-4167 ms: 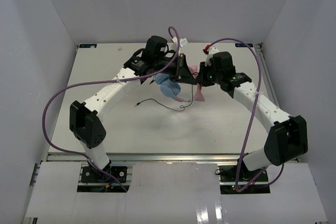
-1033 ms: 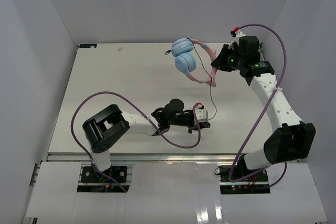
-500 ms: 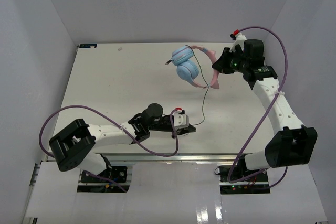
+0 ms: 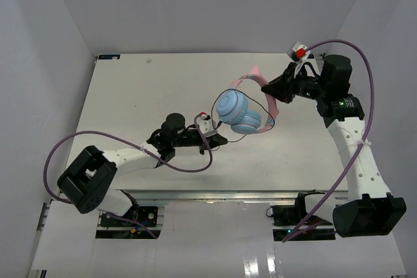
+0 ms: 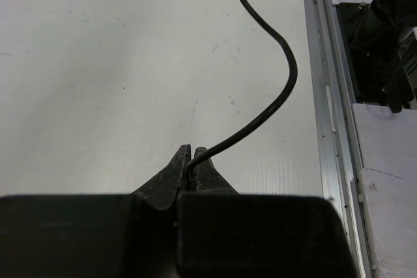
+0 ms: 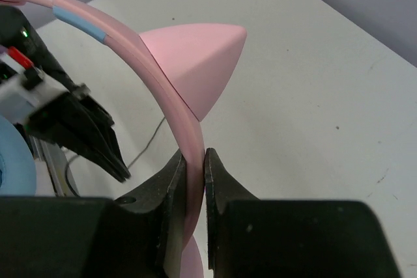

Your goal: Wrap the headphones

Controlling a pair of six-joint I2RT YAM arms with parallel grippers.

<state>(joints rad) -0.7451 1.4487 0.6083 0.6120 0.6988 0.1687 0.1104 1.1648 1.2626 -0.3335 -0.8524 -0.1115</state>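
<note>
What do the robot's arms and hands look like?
The left arm and right arm are white tube-shaped links joined by chunky black joints. A thick purple cable loops along each one. The left hand and right hand are black, with two pointed, wedge-shaped fingers. A small red-and-white tag sits near the right wrist.

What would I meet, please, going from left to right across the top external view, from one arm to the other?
left arm → left end effector, shut on the cord → headphones → right end effector, shut on the pink headband → right arm
</note>
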